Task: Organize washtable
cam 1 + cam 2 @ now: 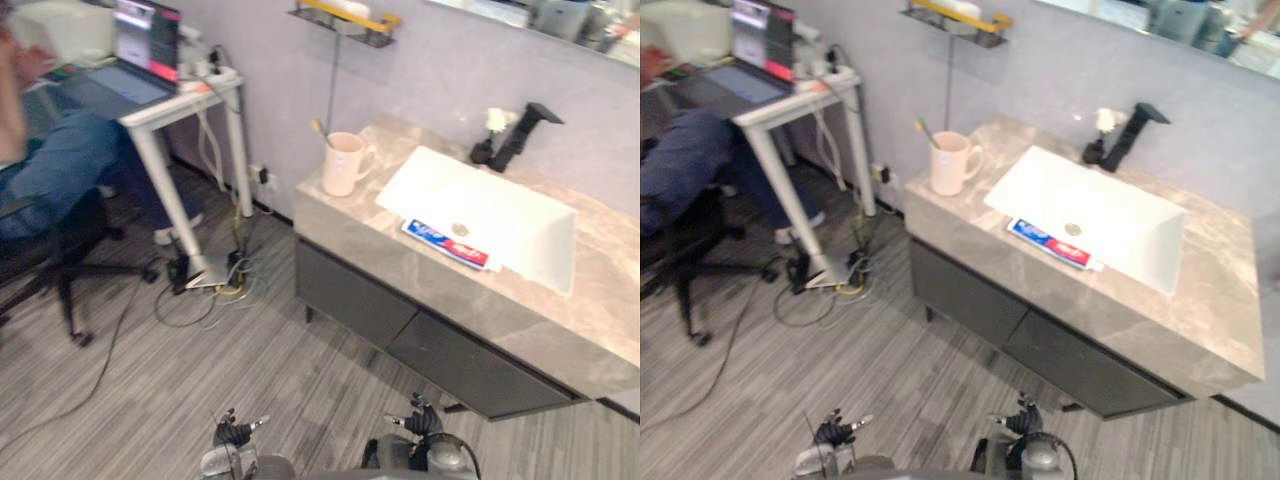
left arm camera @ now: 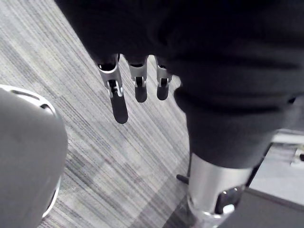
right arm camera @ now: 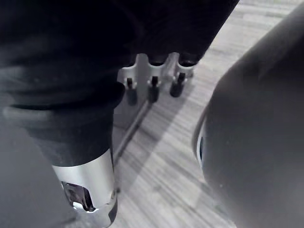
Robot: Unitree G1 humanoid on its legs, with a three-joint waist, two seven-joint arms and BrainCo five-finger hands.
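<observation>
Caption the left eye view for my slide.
Grey marble washtable with white rectangular sink, cream mug holding a toothbrush left of it, red-and-blue toothpaste tube along sink's front edge.

We count one cup [image 1: 342, 163] holding one toothbrush [image 1: 322, 132], one toothpaste tube [image 1: 448, 243], one sink [image 1: 500, 205], one black tap [image 1: 515, 140], one worktop [image 1: 335, 208], one wall shelf [image 1: 350, 24], one laptop [image 1: 145, 40] and one seated person [image 1: 60, 165].

Seated person [image 1: 60, 165], laptop [image 1: 140, 50] on white desk [image 1: 182, 104]
</observation>
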